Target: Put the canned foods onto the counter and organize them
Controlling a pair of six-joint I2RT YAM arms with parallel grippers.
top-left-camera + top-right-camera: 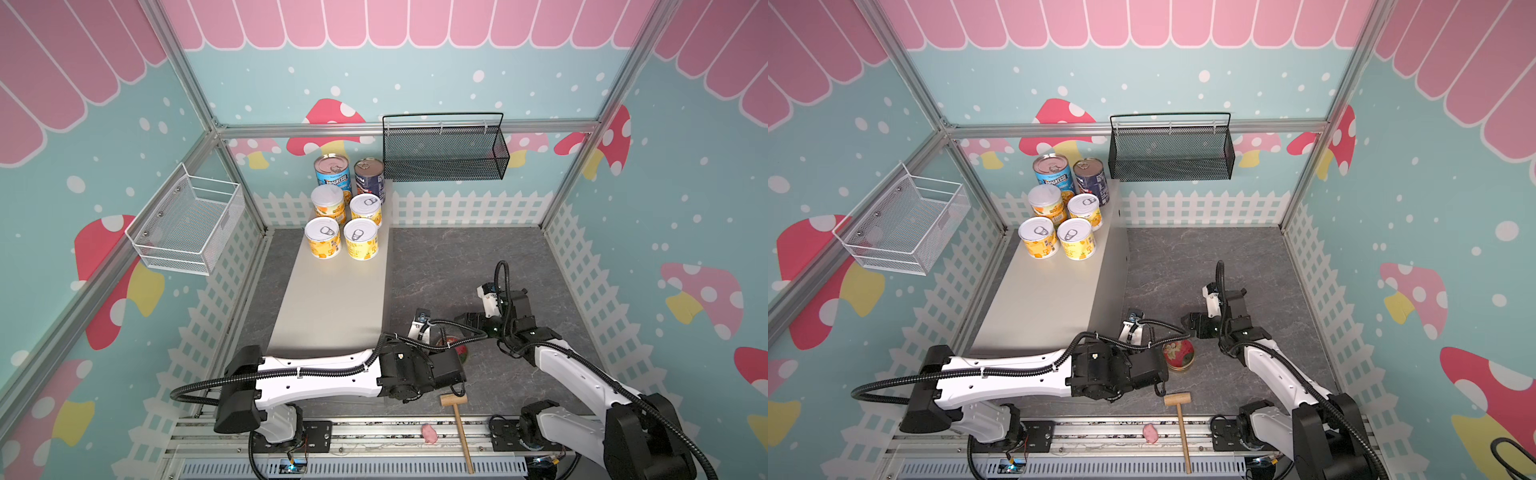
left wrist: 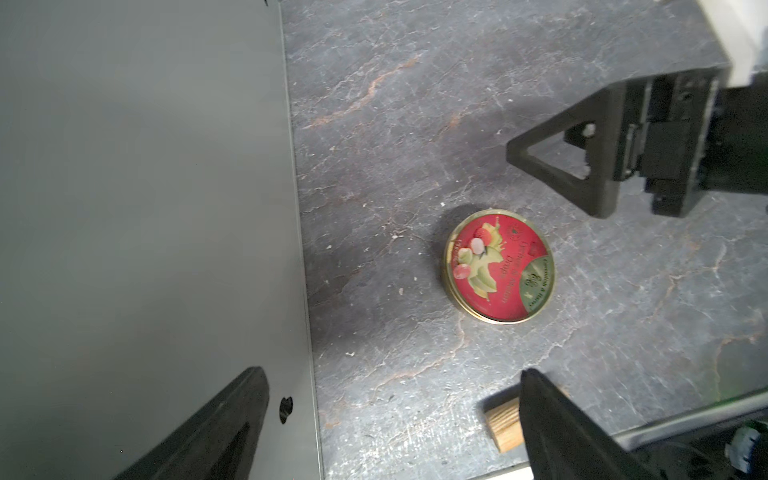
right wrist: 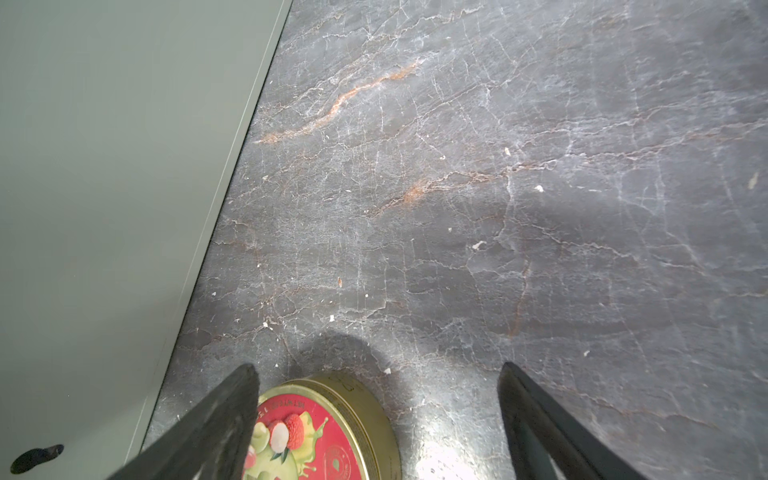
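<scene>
— Where does the sorting stand?

— Nearly done, I'd say. The long beige-grey metal box table [image 1: 332, 307] carries six cans at its far end. The tall light-blue Progresso can [image 1: 332, 176] and the tall dark navy can [image 1: 371, 180] stand at the back. Four short yellow cans with pale tops [image 1: 360, 245] sit in two pairs in front. The near half is bare.

— And the arms?

— Both hang low over the dark grey stone-look floor [image 1: 1183, 266] beside the table's near end. The left arm's fingers [image 2: 232, 424] are spread wide and hold nothing. The right arm's fingers [image 3: 216, 415] are likewise wide apart and empty.

— So what's left?

— The flat round gold tin with the red lid [image 2: 498, 266]. It lies lid-up on the floor near the table's side, between the two arms. One right finger stands just beside its rim.

— Next move?

— One pair of fingers should centre over the tin, straddle the rim, sink almost to the floor and pinch. Then it can lift the tin onto the bare half.
</scene>
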